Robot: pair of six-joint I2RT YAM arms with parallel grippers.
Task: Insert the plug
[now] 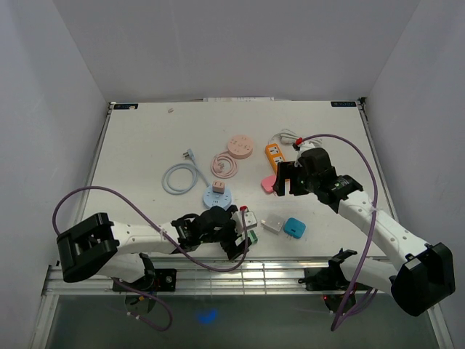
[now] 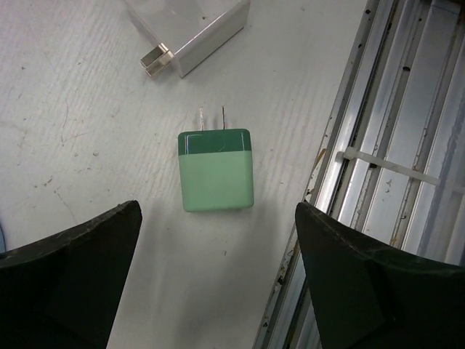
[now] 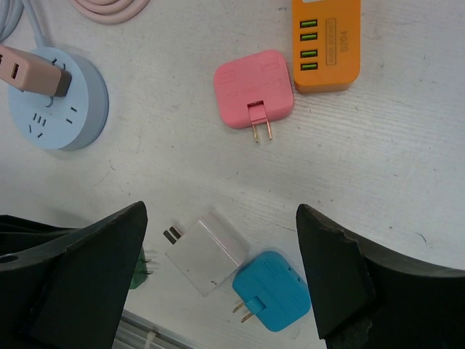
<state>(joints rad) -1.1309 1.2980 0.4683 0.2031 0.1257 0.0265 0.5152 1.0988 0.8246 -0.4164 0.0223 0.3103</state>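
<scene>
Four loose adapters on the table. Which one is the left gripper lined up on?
The green adapter: it alone lies centred between the open left gripper fingers in its wrist view. The white adapter, blue adapter and pink adapter lie further away.
</scene>
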